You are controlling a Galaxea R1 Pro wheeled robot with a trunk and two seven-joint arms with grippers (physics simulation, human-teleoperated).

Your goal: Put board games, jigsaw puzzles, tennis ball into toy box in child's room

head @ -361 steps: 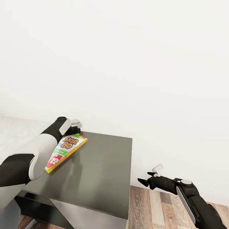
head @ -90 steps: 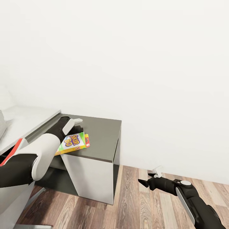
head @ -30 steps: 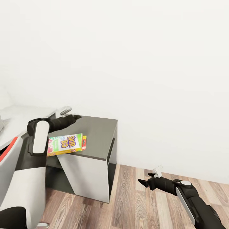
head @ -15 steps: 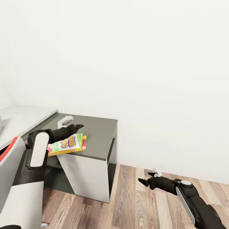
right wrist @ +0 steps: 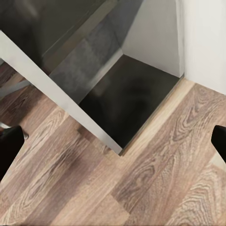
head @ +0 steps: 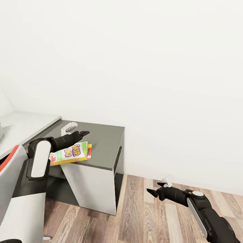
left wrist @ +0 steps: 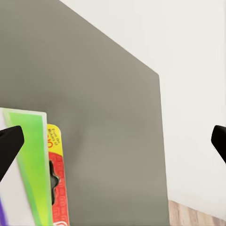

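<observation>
The dark-grey cabinet tabletop [head: 101, 141] stands against the white wall and joins, at its far left edge, a higher pale grey-white tabletop [head: 23, 123]. One thing lies directly on the dark top: a yellow-green board game [head: 71, 153] with big purple-and-yellow letters, lying flat near the front left edge, its left end reaching out past that edge. The rest of the dark surface is plain grey [left wrist: 103, 117], and the board game [left wrist: 33, 174] shows a green border and a red strip. Below, the cabinet has pale side panels and a dark open shelf [right wrist: 125, 106], and it stands on a wood-plank floor [head: 141, 216].
</observation>
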